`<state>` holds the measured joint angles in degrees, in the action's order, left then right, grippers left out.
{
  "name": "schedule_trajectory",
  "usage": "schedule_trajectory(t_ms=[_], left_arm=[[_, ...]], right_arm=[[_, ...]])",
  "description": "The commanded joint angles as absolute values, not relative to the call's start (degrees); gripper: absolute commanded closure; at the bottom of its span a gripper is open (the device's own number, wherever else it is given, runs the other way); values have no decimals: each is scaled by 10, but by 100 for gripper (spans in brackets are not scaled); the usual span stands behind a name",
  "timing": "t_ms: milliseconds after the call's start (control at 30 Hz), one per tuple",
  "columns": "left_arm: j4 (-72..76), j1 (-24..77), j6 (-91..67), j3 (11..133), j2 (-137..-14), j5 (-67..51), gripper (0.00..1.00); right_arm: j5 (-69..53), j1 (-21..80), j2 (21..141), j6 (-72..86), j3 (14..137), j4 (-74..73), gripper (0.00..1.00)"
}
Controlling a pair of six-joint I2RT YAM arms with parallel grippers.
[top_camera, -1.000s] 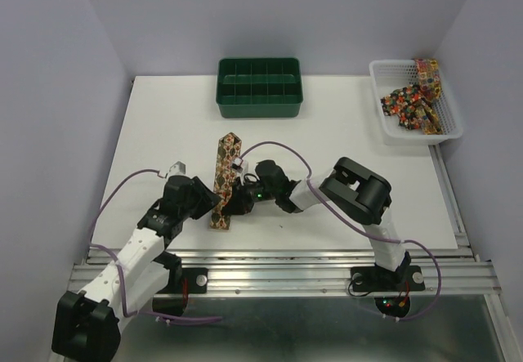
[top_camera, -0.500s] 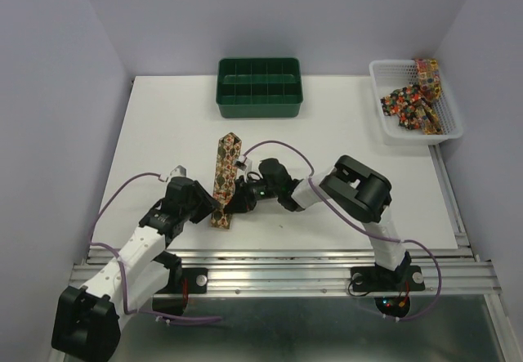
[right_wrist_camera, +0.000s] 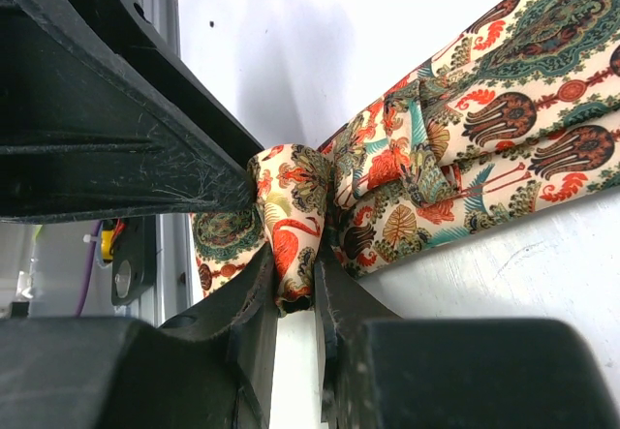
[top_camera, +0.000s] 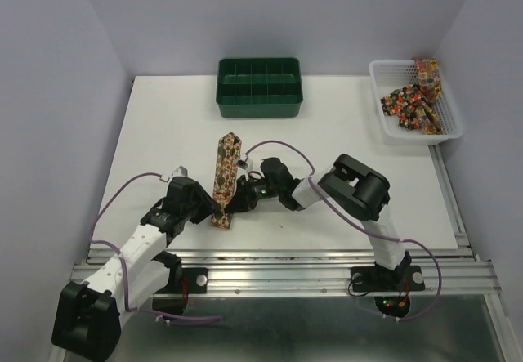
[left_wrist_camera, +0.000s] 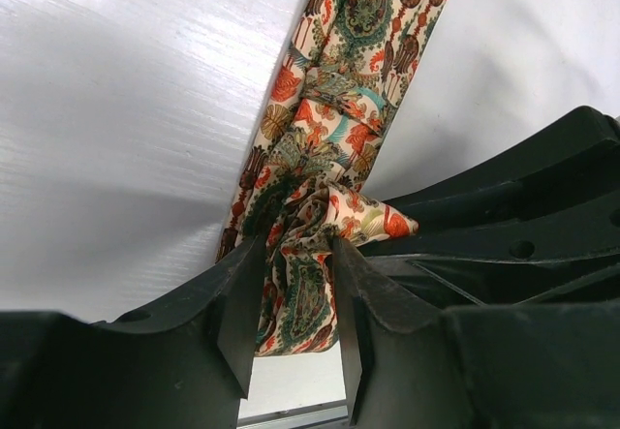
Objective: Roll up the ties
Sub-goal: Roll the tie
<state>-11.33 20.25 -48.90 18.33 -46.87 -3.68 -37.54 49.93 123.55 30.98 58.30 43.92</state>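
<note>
Bright, even overhead light leaves soft shadows on the tabletop (top_camera: 351,133). Wrist views show streaky glare there; the tie (left_wrist_camera: 363,22) is sharp, the fingers (left_wrist_camera: 237,305) of the left pincer (left_wrist_camera: 294,289) dark.

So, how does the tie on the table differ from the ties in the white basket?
The table tie lies alone as a long straight strip; the basket ties are crumpled in a heap in the white basket. The table tie's near end is bunched and pinched by the right tool; nothing touches the basket ties. Both show a busy multicolour print.
</note>
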Motion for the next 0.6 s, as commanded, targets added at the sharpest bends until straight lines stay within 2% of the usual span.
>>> schedule_trajectory(t_ms=[0, 433, 567], left_arm=[[-96, 207, -476, 187, -474, -36, 55], [-84, 207, -467, 198, -499, -33, 57], [-76, 207, -464, 199, -504, -32, 62]], right_arm=[[-380, 496, 1267, 311, 577, 407, 99], [-392, 500, 1288, 329, 588, 402, 97], [-365, 502, 1283, 308, 595, 366, 90]])
